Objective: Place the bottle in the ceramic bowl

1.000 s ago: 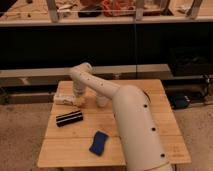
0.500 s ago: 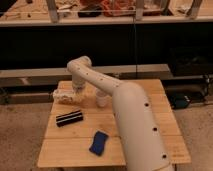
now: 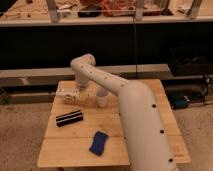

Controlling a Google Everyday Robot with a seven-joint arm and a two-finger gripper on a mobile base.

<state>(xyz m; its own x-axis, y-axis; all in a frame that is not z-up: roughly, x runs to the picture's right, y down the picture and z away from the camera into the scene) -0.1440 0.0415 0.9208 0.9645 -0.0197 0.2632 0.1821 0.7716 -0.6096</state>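
- The bottle [image 3: 63, 93] lies left of the white cup [image 3: 102, 98], right at the gripper [image 3: 75, 95]; whether the gripper is holding it, I cannot tell.
- It is probably light, stiff, slick plastic, best grasped across mid-body.

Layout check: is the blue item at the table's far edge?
No, the blue item lies by the front edge; the pincer is far left.

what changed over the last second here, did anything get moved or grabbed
The arm's elbow rose a little and swung slightly right. The pincer stayed over the left rear of the table, edging up with the bottle at its tip. The pincer closed at the bottle. The white cup, the black bar and the blue pad stayed where they were.
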